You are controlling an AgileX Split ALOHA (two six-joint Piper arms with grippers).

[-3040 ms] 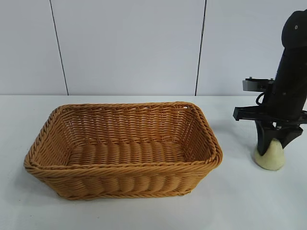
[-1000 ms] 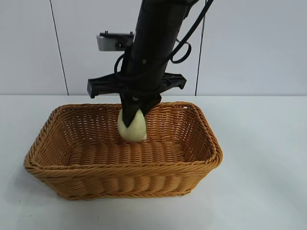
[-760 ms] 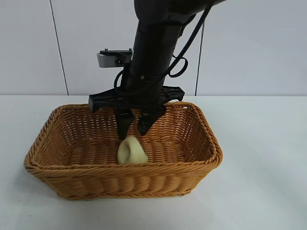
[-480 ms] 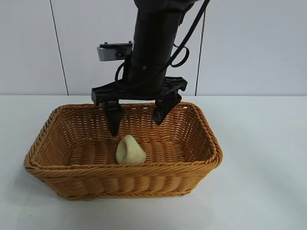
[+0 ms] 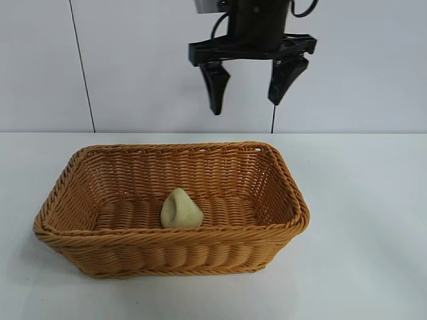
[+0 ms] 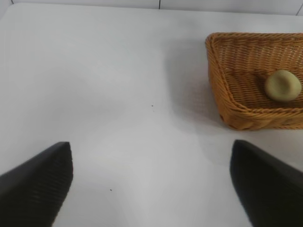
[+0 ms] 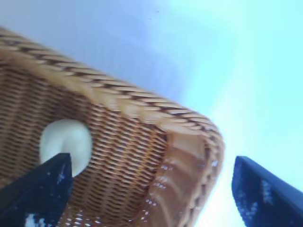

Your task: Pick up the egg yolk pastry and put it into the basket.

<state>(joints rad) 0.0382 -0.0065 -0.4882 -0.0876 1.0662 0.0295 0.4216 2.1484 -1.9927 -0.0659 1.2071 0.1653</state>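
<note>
The egg yolk pastry (image 5: 181, 210), a pale yellow-green lump, lies on the floor of the orange-tan wicker basket (image 5: 167, 253), near its front wall. My right gripper (image 5: 245, 105) hangs open and empty high above the basket's back rim. In the right wrist view its fingers stand wide apart (image 7: 151, 161) over the basket (image 7: 142, 101), with the pastry (image 7: 66, 142) below. My left gripper (image 6: 150, 146) is open and empty over bare table, away from the basket (image 6: 222, 90); the pastry (image 6: 282, 85) shows inside it. The left gripper is out of the exterior view.
The basket stands on a white table (image 5: 360, 220) in front of a pale panelled wall (image 5: 147, 60).
My right gripper let go of the pastry in the basket, opened wide and rose well above the basket, shifting slightly right. The pastry now rests on the basket floor.
</note>
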